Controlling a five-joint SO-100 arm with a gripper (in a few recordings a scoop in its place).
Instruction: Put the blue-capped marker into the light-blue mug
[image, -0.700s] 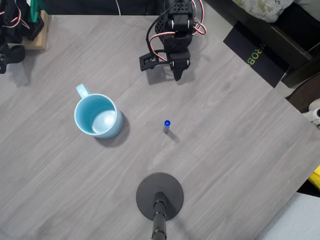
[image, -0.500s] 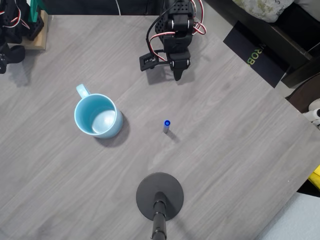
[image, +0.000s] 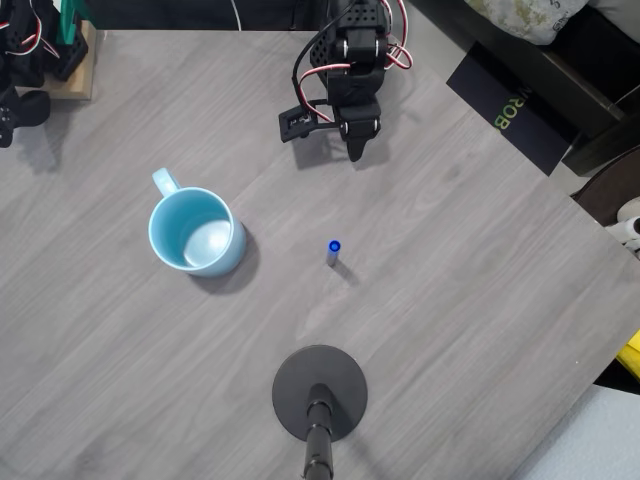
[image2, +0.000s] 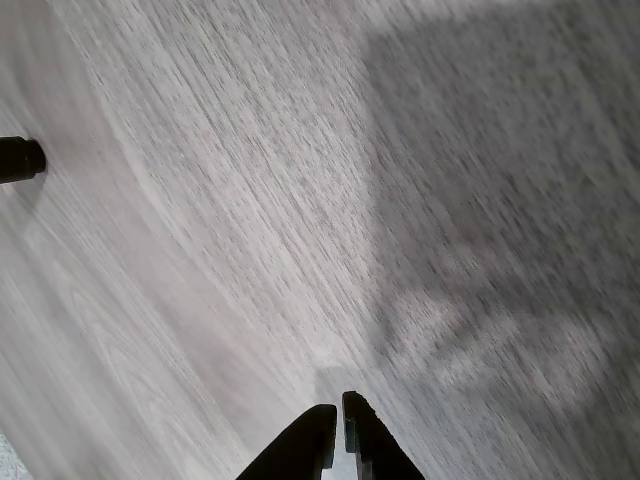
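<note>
In the overhead view the light-blue mug (image: 195, 232) stands upright left of the table's middle, its handle pointing up-left and its inside empty. The blue-capped marker (image: 334, 249) stands on end near the middle, to the right of the mug, blue cap up. My gripper (image: 356, 151) hovers at the back of the table, well behind the marker, with its tips pointing at the table. In the wrist view the gripper (image2: 338, 418) is shut, with nothing between its fingers, over bare wood.
A black round stand base (image: 320, 392) with a pole sits at the front, below the marker. A black box (image: 507, 106) lies at the back right, where the table's edge runs diagonally. A dark cylinder end (image2: 18, 160) shows at the wrist view's left edge.
</note>
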